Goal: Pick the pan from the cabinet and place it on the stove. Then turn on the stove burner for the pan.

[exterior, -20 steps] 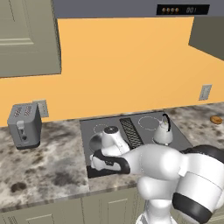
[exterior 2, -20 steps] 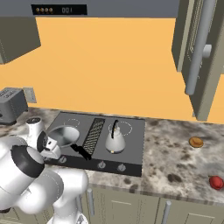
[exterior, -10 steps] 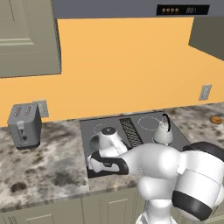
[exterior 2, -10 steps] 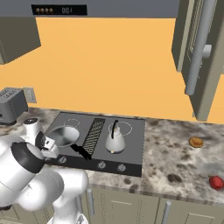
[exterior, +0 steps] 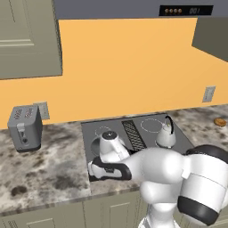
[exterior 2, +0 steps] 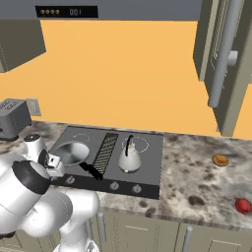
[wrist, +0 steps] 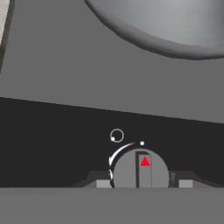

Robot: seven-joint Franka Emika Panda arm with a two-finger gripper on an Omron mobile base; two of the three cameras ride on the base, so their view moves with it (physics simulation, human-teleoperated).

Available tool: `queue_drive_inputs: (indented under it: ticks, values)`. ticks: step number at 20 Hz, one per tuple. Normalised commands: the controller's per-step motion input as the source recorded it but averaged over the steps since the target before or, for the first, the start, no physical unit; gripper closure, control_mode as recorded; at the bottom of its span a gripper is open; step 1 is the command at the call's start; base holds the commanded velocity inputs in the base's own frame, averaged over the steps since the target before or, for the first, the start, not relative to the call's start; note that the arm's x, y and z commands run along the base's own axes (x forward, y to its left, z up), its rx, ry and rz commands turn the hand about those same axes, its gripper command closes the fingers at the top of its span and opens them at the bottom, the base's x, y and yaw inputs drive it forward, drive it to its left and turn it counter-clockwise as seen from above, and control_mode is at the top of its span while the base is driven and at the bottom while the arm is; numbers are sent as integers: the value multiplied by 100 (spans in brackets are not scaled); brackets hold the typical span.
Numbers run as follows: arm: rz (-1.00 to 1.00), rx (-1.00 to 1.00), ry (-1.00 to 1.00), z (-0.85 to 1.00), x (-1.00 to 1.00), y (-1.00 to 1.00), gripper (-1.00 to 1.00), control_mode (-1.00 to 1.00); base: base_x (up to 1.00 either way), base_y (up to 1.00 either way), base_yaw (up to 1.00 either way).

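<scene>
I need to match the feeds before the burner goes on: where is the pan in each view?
Left base view: pan on the stove's left burner, partly behind the arm.
Right base view: pan left of the kettle.
Hand view: pan along the top edge.
Shared landmark: the stove.

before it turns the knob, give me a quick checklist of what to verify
1. Pan on the stove, left burner: ok.
2. End effector lined up on the knob, a finger on each side: ok.
3. Fingers actually pressing the knob: cannot tell.
4. Knob is the pan's burner's: cannot tell, though it sits just below the pan.
5. Kettle on the right burner, apart from the arm: ok.
6. Pan handle juts toward the front knobs, beside the hand: not ok, watch it.
</scene>
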Motion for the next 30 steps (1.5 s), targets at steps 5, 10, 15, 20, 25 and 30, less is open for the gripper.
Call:
queue_drive_inputs:
  ticks: [5, 10, 15, 20, 25, 30]
  values:
    - [30, 0, -10, -22, -10, -16, 100, -100, 0, 0, 0]
    - [32, 0, -3, -21, -2, -14, 100, -100, 0, 0, 0]
    - [32, 0, -2, -29, -3, -9, 100, -100, 0, 0, 0]
    - [31, -2, -3, -35, -7, -6, 100, -100, 0, 0, 0]
    - [27, -2, -6, -29, -15, 0, 100, -100, 0, 0, 0]
    - [27, -2, -10, -32, -16, 0, 100, -100, 0, 0, 0]
